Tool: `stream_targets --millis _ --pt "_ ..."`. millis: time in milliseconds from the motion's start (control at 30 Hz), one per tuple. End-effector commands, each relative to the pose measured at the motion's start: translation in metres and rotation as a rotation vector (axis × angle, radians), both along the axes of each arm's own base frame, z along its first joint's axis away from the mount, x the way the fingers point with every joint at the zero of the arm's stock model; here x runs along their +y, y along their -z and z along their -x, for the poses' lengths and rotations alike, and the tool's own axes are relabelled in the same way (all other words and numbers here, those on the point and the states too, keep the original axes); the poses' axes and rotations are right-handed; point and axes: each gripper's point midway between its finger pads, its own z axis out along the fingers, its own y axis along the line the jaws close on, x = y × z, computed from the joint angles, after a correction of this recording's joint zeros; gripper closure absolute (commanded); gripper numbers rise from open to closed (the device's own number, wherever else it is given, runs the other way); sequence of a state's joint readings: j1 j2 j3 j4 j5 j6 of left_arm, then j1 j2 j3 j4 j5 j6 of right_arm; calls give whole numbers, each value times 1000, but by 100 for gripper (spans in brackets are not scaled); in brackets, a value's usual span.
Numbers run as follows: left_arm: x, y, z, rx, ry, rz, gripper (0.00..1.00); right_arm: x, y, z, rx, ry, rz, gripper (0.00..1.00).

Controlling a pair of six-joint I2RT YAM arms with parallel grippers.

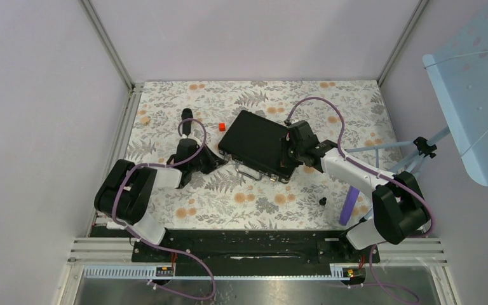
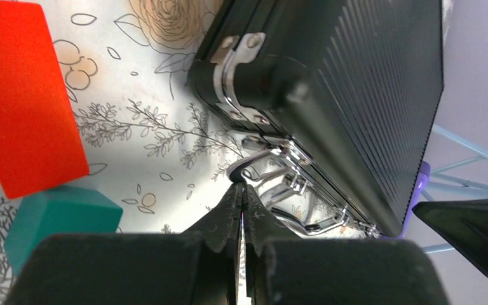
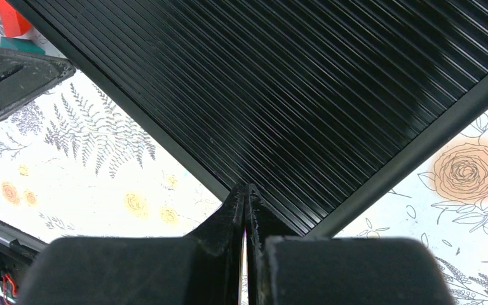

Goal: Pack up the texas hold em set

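Case: black ribbed briefcase [image 1: 257,145], lid down.
Jaws: both pairs pinched together, empty.
Risk: silver latch [image 2: 273,181] could be missed if briefcase is shoved.

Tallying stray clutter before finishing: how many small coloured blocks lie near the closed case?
2: a red block beside the case, a teal block next to it. Others may be hidden.

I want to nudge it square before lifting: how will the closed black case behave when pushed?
Probably rigid: the black case shows a ribbed hard shell and metal corner bracket. Lying flat and wide, it should slide rather than tip. Contents unseen, so weight unclear.
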State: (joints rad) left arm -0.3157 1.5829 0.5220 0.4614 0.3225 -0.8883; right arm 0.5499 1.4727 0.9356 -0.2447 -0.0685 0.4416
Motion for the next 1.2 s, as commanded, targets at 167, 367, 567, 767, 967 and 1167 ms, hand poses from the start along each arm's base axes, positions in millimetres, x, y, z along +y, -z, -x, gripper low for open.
stream_targets --millis 167,367,567,767,967,1167 --pt "-9 18 -24 10 9 32 100 -5 -8 -5 -35 -12 33 100" --pt "-5 16 -15 22 2 27 100 -8 -5 -4 -33 -12 44 100" --pt "7 -36 4 -87 -21 5 100 -8 -2 0 -17 -10 38 100" --pt "-17 -117 -15 -260 48 52 100 -3 -1 5 -5 1 -9 100" --pt "-72 -133 -30 -306 198 169 100 2 5 11 25 8 -56 100" --pt "-110 -103 -37 -227 270 207 100 3 4 17 34 10 -77 100"
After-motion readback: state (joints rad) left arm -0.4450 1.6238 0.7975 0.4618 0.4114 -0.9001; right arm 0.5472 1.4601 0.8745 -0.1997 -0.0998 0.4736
